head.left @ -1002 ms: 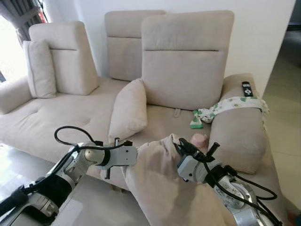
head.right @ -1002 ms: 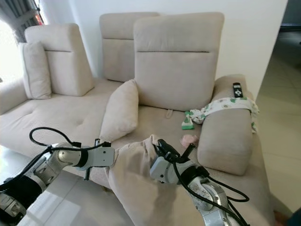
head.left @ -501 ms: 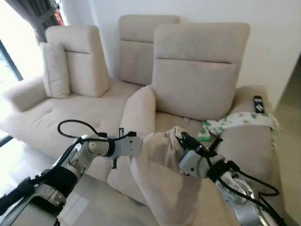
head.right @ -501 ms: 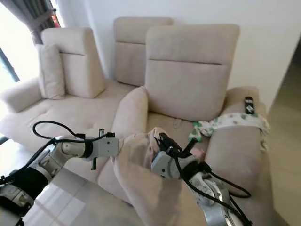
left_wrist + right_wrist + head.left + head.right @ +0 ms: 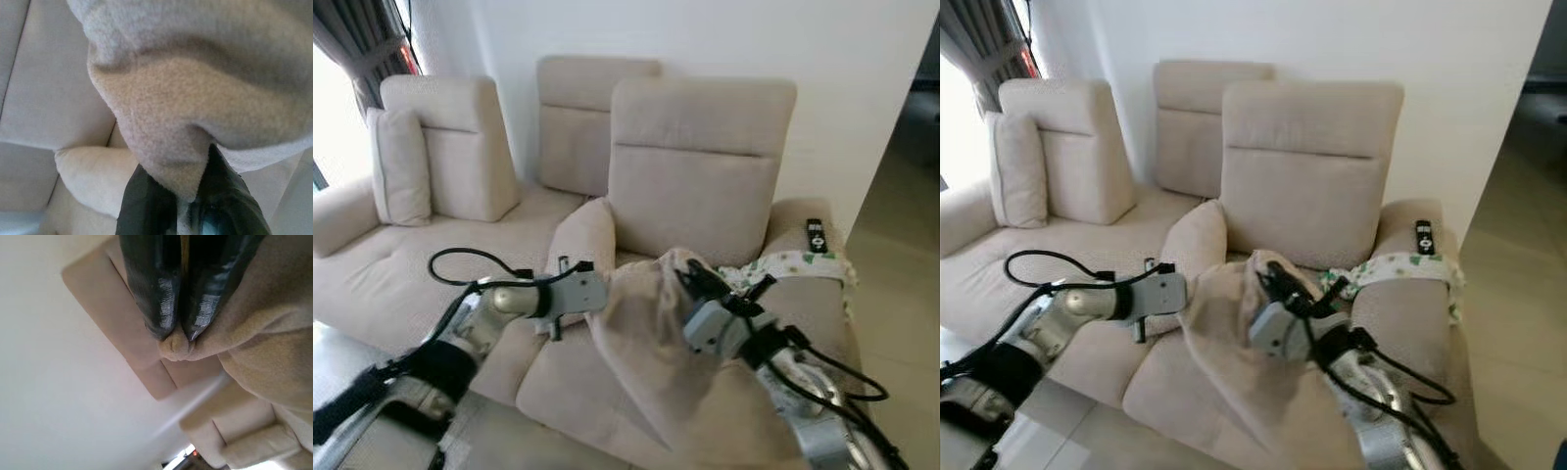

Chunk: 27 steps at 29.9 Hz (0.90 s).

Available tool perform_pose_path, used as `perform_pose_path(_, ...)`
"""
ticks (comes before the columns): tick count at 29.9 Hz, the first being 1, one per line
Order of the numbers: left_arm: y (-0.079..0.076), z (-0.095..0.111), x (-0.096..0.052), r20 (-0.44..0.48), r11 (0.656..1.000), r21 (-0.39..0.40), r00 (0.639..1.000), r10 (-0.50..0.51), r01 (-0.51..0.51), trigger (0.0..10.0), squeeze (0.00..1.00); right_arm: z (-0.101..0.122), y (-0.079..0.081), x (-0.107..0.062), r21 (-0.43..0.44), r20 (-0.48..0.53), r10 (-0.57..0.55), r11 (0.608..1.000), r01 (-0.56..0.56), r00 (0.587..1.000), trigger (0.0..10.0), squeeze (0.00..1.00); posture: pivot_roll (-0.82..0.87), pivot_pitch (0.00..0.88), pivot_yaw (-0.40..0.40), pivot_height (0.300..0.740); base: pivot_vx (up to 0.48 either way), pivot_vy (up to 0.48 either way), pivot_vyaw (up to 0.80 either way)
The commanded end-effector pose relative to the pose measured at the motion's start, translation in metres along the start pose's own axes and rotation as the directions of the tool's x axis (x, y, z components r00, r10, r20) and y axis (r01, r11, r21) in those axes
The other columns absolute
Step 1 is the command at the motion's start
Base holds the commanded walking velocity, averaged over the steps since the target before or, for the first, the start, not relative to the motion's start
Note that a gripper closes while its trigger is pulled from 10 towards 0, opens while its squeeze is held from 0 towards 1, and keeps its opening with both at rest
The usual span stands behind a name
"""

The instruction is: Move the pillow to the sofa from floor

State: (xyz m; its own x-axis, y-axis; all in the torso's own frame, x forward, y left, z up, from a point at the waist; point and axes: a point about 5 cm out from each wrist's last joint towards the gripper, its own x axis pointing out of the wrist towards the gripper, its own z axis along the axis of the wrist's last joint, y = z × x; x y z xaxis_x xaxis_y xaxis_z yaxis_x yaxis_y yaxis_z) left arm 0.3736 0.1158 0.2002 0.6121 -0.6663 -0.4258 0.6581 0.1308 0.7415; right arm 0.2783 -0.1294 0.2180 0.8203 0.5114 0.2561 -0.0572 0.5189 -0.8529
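Held up in front of the sofa [image 5: 431, 245], above its seat edge — pillow [image 5: 651, 338] pinched at a corner fold by the right hand [image 5: 177, 335] and at its side by the left hand [image 5: 188, 208] — liable to slip from such thin pinches and fall short of the seat.

Pillow [image 5: 646, 333] — matt, fuzzy beige cloth

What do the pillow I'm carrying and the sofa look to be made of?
The pillow looks like soft, fuzzy beige fabric, perhaps fleece: a napped surface shows in the left wrist view, and it sags and bunches where the left gripper and right gripper pinch it. The sofa seems upholstered in smooth matte beige cloth, with stitched seams.
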Motion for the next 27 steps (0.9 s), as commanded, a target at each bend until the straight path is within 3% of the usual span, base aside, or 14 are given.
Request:
perform_pose_path(1,0.008,0.017,0.0,0.096,0.999,0.029,0.995,0.033,-0.036,10.0,0.0,0.016,0.008,0.005,0.027,0.078,0.021,0.999,-0.023,0.997,10.0,0.0,0.0,0.0,0.074,0.74,0.0,0.0,0.0)
perform_pose_path(27,0.01,0.031,0.006,0.174,0.997,0.012,0.982,0.073,-0.077,10.0,0.0,0.019,0.0,0.007,0.068,0.095,-0.06,0.996,0.053,0.994,10.0,0.0,0.0,0.0,0.079,0.74,0.0,0.0,-0.05)
